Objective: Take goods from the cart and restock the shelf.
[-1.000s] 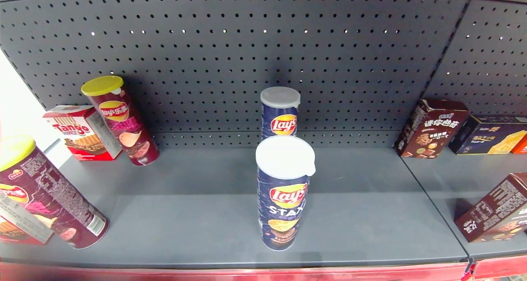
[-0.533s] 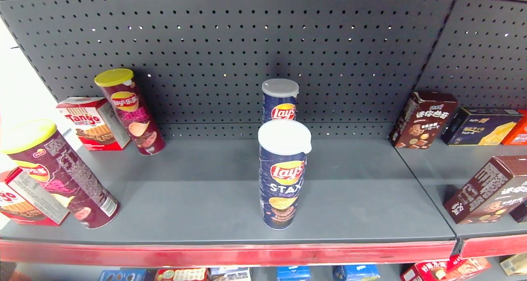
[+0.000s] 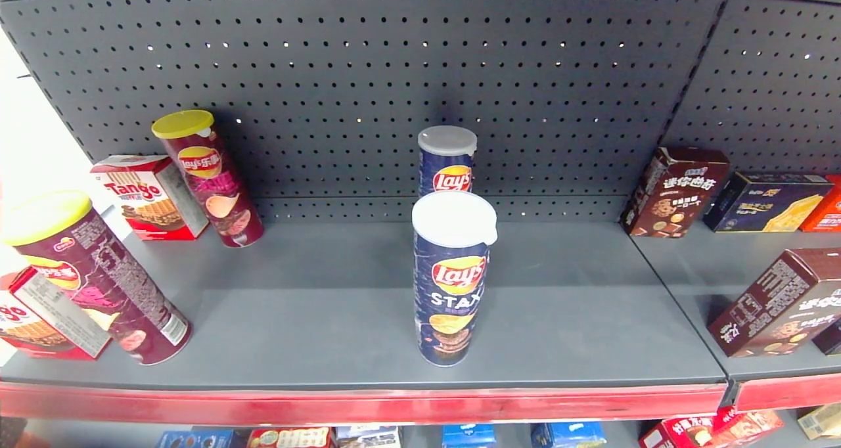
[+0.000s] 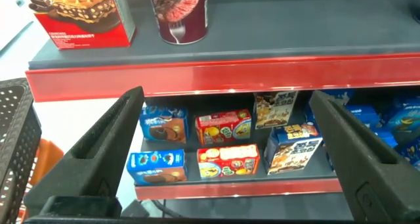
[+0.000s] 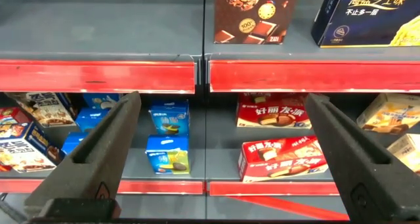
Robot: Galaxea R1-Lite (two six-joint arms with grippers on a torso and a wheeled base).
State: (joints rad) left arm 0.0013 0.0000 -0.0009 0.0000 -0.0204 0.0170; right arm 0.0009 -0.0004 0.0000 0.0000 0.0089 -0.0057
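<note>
The front blue chip can stands upright in the middle of the grey shelf, near its red front edge. Directly behind the can is a second blue can, close to the pegboard back wall. To the left of the front can, well apart from it, are two maroon cans with yellow lids, one farther back and one level with it, each beside a red wafer box. To its right, past the shelf joint, are brown cookie boxes and a dark blue box. Below the can's shelf, facing the lower rows of small boxes, the left gripper and the right gripper both have their fingers spread wide, holding nothing.
</note>
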